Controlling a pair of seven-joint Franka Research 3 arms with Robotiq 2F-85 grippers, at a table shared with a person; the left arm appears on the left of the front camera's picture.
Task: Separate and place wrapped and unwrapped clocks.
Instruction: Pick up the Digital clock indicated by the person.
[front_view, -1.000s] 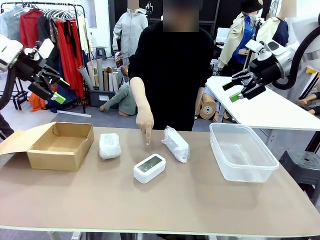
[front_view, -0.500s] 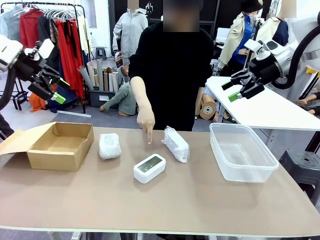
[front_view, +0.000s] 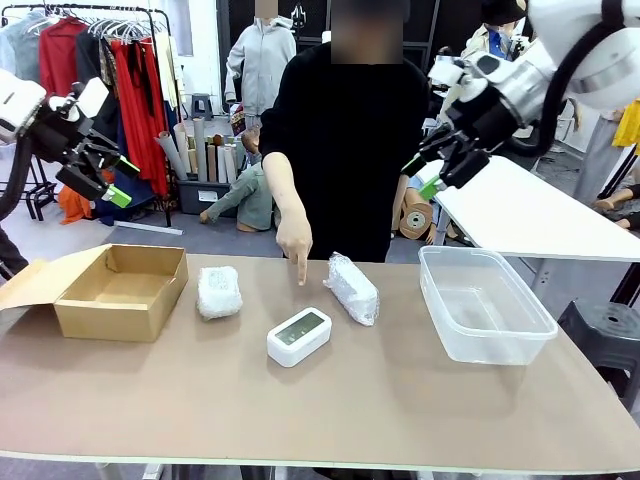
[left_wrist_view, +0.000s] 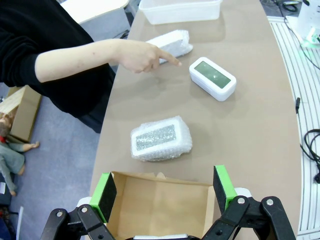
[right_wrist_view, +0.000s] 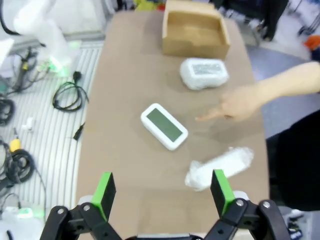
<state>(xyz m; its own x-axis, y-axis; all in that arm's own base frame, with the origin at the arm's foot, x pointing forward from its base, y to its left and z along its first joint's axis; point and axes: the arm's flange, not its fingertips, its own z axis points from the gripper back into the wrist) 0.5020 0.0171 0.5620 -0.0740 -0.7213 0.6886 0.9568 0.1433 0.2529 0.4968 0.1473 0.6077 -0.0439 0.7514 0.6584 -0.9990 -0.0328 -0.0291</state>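
The bare clock (front_view: 299, 336) lies flat, screen up, at mid-table (front_view: 400, 400). One wrapped lump (front_view: 219, 291) sits at its ten o'clock and the other lump (front_view: 352, 288) at its two o'clock, all three apart from one another. The box (front_view: 100, 322) stands open at nine o'clock and the tub (front_view: 470, 345) at three o'clock. Nothing is sorted yet. The person's hand (front_view: 292, 243) points a finger down at the bare table at the clock's twelve o'clock, between the lumps.

Both grippers hang high with jaws wide and hold nothing. The left gripper (front_view: 122, 180) is above the box. In its wrist view the near lump is dead ahead at twelve o'clock, its long axis running almost along the line between the pads. The right gripper (front_view: 425, 175) hangs over the far edge, between the second lump and the tub.

If the finger means the clock, the right arm looks the nearer. In its wrist view the clock lies ahead at about twelve o'clock, its long axis running ten to four. That slants to the pads' line, so a wrist roll seems needed to close across the short sides.
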